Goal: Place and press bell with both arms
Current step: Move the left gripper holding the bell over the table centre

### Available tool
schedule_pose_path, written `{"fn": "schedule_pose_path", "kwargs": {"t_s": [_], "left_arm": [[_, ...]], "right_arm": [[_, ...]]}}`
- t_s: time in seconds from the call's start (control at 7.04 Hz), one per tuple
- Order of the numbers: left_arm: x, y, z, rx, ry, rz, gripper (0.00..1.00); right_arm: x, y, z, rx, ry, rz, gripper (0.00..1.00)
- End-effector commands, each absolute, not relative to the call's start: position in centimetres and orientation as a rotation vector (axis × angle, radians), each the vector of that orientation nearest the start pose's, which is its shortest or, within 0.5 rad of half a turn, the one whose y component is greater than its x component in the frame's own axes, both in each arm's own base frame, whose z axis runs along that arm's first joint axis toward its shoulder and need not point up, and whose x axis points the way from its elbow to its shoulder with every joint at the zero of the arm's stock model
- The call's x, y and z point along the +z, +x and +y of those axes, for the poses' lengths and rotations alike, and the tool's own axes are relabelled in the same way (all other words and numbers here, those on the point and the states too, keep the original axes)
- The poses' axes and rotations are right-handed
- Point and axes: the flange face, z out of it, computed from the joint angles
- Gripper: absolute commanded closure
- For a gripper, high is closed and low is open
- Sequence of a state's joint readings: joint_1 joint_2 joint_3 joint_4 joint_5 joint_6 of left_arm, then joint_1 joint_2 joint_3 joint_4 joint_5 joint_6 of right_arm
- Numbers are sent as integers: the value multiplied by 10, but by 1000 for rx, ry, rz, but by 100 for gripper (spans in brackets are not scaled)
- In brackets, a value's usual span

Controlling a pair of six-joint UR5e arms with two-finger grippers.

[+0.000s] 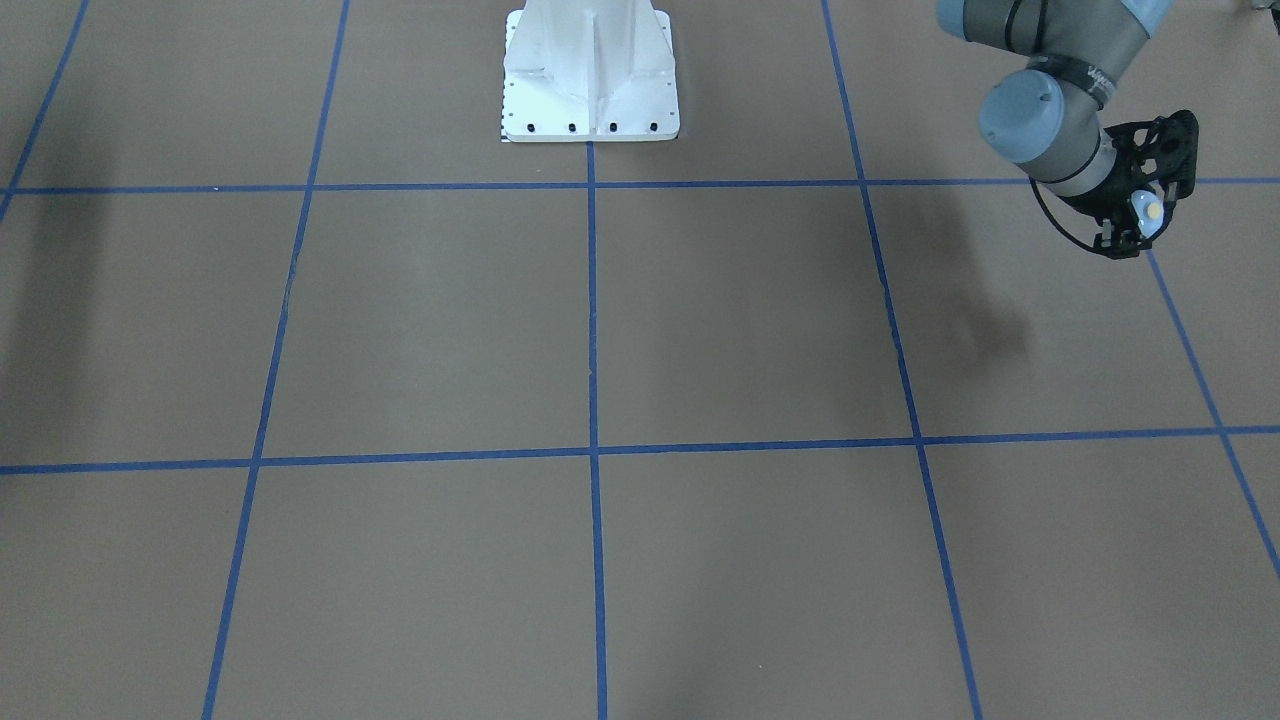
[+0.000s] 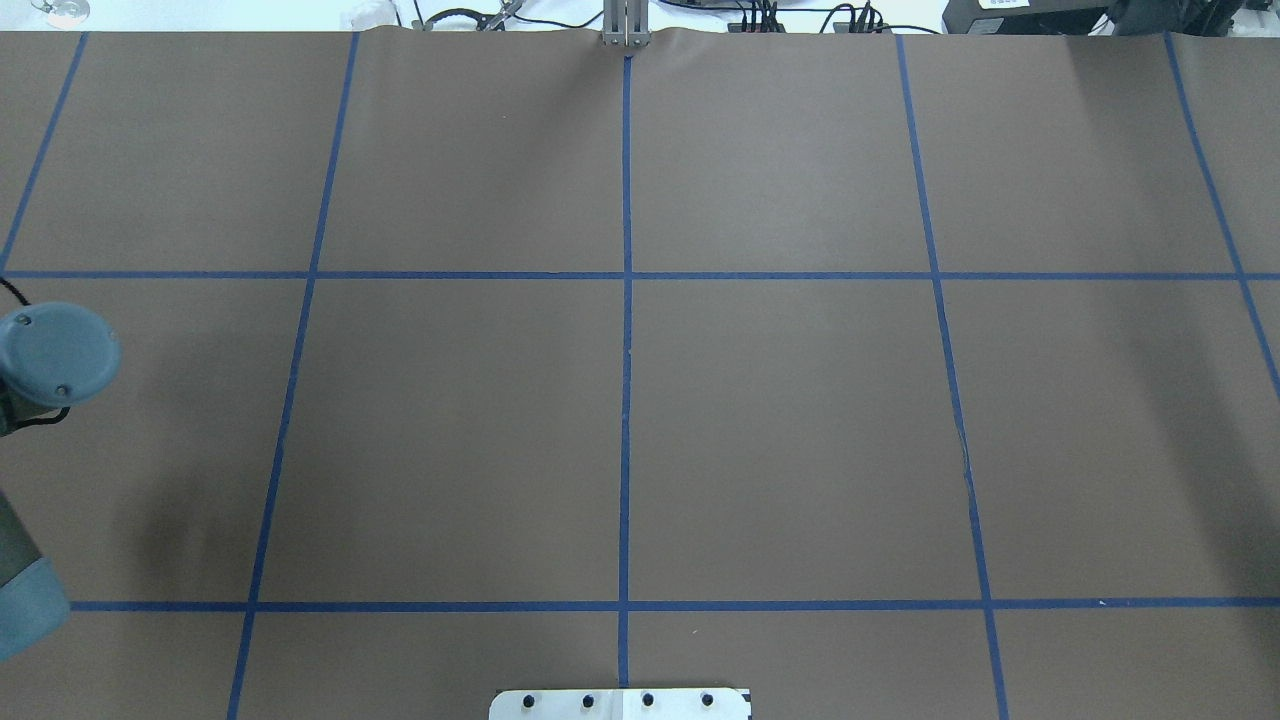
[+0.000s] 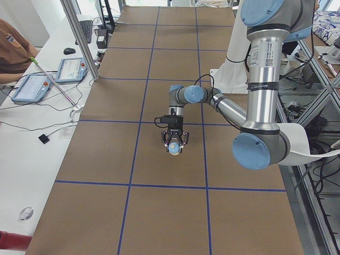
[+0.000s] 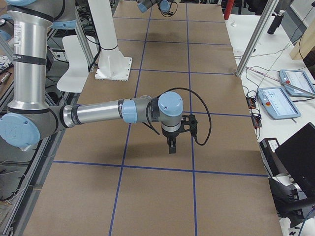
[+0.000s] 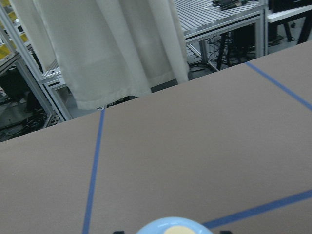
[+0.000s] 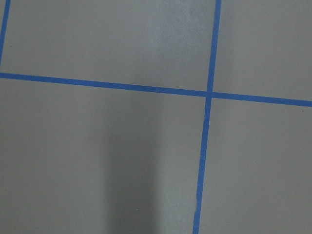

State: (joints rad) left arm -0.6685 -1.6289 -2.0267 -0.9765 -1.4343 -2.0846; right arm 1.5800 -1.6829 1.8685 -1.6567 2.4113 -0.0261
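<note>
My left gripper is shut on the bell, a light-blue dome with a cream button, and holds it above the table at the robot's far left. The exterior left view shows the same gripper with the bell at its fingertips. The bell's top shows at the bottom edge of the left wrist view. My right gripper shows only in the exterior right view, pointing down above the table; I cannot tell if it is open or shut. The right wrist view shows no fingers.
The brown table is marked with a grid of blue tape lines. The white pedestal stands at the robot's side. Only a left arm joint shows overhead. Tablets and cables lie beyond the table's far edge.
</note>
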Motion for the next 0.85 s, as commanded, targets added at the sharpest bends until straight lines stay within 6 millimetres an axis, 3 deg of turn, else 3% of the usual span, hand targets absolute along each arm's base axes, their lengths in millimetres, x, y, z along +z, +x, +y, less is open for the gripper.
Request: {"fn": "schedule_pose_path", "kwargs": {"t_s": [0.0, 0.14, 0.43, 0.71], "left_arm": [[413, 306, -444, -1057, 239, 40, 100], [377, 325, -460, -997, 270, 93, 100], [267, 359, -478, -859, 354, 268, 100], [237, 424, -440, -643, 514, 333, 100]], "right_arm": [[573, 63, -445, -54, 101, -837, 0], [575, 63, -442, -52, 96, -839, 0], [577, 63, -440, -51, 93, -839, 0], [583, 63, -439, -42, 73, -841, 0]]}}
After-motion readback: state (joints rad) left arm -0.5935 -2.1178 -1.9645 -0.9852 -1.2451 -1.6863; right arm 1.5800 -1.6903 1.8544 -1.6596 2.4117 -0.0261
